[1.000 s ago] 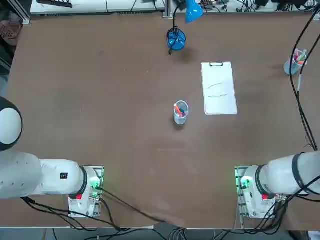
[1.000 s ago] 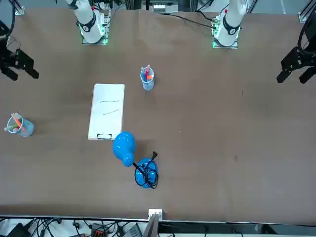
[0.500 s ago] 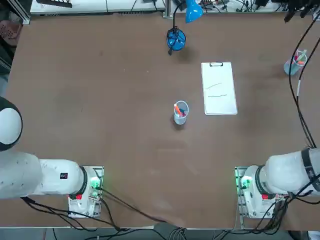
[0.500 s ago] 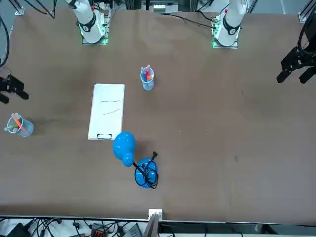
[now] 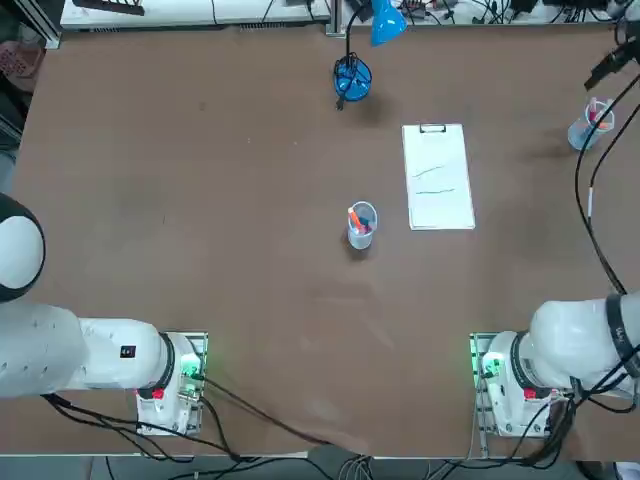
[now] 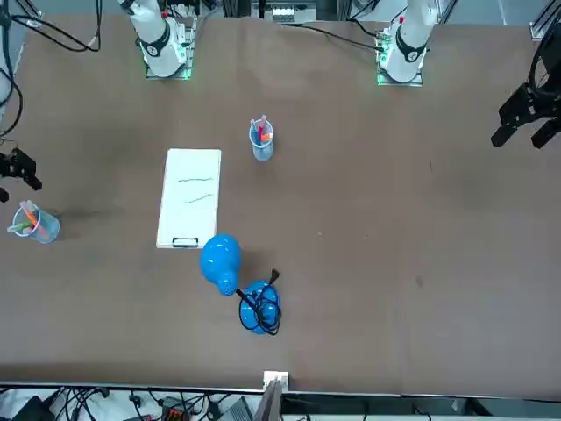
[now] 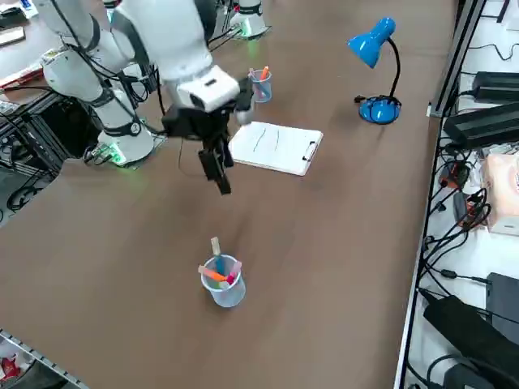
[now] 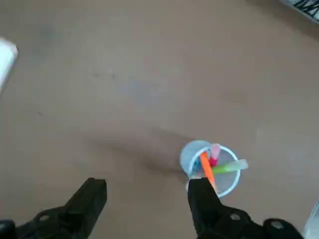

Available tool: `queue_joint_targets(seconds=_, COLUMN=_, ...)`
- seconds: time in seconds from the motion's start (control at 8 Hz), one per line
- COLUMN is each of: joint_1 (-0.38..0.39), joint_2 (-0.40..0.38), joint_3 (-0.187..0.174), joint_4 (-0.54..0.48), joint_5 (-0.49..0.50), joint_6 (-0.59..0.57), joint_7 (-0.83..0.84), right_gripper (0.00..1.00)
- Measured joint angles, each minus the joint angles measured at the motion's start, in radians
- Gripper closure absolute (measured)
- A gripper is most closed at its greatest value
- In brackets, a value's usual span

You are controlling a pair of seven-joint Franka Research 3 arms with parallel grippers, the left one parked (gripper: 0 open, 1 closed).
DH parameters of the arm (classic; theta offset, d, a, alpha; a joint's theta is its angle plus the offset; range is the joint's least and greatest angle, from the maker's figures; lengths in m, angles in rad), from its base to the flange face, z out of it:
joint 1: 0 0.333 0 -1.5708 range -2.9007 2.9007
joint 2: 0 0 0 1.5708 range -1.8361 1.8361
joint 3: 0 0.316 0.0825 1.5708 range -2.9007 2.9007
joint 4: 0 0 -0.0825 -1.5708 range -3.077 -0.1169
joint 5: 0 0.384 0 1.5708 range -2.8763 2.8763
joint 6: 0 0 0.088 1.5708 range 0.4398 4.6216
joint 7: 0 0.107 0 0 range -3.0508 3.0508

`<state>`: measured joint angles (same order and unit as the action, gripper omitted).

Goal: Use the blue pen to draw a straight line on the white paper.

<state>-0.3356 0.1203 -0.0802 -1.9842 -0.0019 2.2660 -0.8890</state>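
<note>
Currently one worktop [image 5: 200, 200] carries everything, so all of it lies within the right arm's reach.

One claw [image 8: 147, 188] hangs released and empty above the cup at the worktop's right edge, jaws spread and pointing down. Judgement: it is lining up for a pick from that cup.

One lamp [image 5: 352, 78] stands at the far edge, well apart from the work and out of the arm's path.

One paper [image 5: 438, 180] lies flat on its clipboard. One clip [image 5: 432, 128] at the far short edge pins it so that it should not slide under a pen tip. It bears two faint lines.

Two cups keep the pens upright and easy to pinch from above.
- Middle cup [image 5: 361, 225]: just beside the paper's near left corner.
- Right cup [image 8: 212, 169]: well apart from the paper, under the claw.

Pens counted in the right cup: at least four.
- One orange [image 8: 207, 172]
- One pink [image 8: 215, 152]
- One green [image 8: 229, 167]
- One blue

Blue pen [image 6: 256, 132]: a blue shaft seems to stand in the middle cup, with an orange or pink one beside it. I cannot count these exactly, but the right cup also holds a blue one.
</note>
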Motion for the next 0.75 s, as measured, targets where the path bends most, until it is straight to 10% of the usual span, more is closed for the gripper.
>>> queue_joint_targets(seconds=0.75, joint_1=-0.083, joint_2=0.169, joint_3=0.000, joint_4=-0.017, joint_5=-0.028, joint_6=0.210, joint_7=-0.215, right_gripper=0.05)
